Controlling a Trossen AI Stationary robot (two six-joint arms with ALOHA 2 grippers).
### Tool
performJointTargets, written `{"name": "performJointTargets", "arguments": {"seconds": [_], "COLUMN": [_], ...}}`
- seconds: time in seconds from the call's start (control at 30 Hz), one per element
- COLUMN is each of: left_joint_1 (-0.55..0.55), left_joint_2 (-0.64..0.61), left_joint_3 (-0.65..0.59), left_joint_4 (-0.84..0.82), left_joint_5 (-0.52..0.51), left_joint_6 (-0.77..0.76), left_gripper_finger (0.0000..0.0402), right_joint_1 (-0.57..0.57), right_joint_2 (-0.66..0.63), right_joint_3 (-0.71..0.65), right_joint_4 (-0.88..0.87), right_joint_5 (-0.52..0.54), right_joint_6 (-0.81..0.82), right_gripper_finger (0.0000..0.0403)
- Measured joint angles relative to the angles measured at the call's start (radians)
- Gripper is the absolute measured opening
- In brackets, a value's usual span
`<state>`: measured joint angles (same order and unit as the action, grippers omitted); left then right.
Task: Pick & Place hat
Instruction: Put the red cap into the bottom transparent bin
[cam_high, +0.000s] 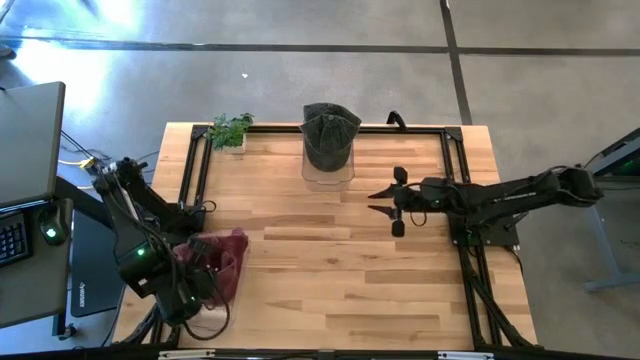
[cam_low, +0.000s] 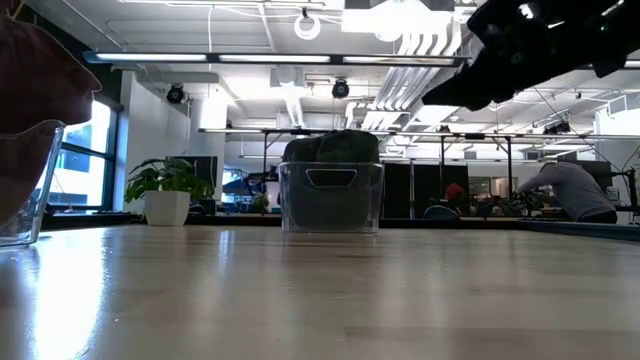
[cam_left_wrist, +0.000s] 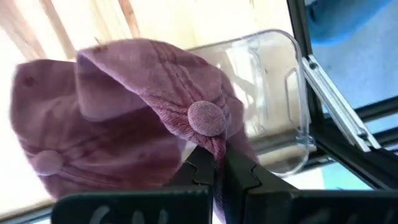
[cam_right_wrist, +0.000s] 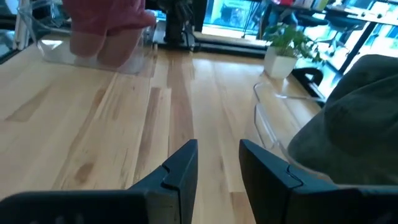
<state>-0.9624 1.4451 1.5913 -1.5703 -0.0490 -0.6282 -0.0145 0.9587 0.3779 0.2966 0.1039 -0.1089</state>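
A maroon cap (cam_high: 218, 258) sits in a clear plastic bin (cam_left_wrist: 280, 93) at the table's near left corner; it also shows above the bin's rim in the low view, maroon cap (cam_low: 40, 70). My left gripper (cam_left_wrist: 219, 171) is at this cap, shut on its cloth. A dark green cap (cam_high: 330, 135) rests in a second clear bin (cam_low: 330, 200) at the far edge, middle. My right gripper (cam_high: 385, 200) hovers open over the table right of centre, pointing left, near the green cap (cam_right_wrist: 354, 118) and touching nothing. My left gripper pinches a fold of the maroon cap's crown (cam_left_wrist: 216, 148) between its two fingers (cam_left_wrist: 198, 169), just beside the top button (cam_left_wrist: 206, 118). The cap bulges over the clear bin; whether it is lifted clear of the bin cannot be told.
A small potted plant (cam_high: 232, 130) stands at the far left corner. A black metal frame (cam_high: 455, 160) runs along the table's edges. A desk with a laptop and keyboard (cam_high: 15, 235) is off the left side. Bare wood lies across the middle (cam_high: 320, 260).
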Motion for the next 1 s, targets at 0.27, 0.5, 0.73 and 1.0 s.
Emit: {"name": "performJointTargets", "arguments": {"seconds": [0.27, 0.5, 0.73, 1.0], "left_joint_1": [0.0, 0.0, -0.001, -0.001], "left_joint_2": [0.063, 0.105, 0.102, 0.102], "left_joint_3": [0.05, 0.132, 0.028, -0.127], "left_joint_4": [-0.002, 0.0, 0.0, -0.002], "left_joint_5": [0.107, -0.079, -0.139, -0.238], "left_joint_6": [-0.057, 0.057, 0.104, 0.125], "left_gripper_finger": [0.0, 0.0, 0.0, 0.0], "right_joint_1": [-0.012, -0.012, -0.012, -0.012], "right_joint_2": [0.041, 0.041, 0.041, 0.041], "right_joint_3": [0.0, 0.0, 0.0, 0.0], "right_joint_4": [0.047, 0.079, 0.079, 0.078], "right_joint_5": [-0.017, -0.037, -0.062, -0.07], "right_joint_6": [0.001, -0.003, -0.001, 0.0], "right_gripper_finger": [0.0114, 0.0114, 0.0114, 0.0114]}}
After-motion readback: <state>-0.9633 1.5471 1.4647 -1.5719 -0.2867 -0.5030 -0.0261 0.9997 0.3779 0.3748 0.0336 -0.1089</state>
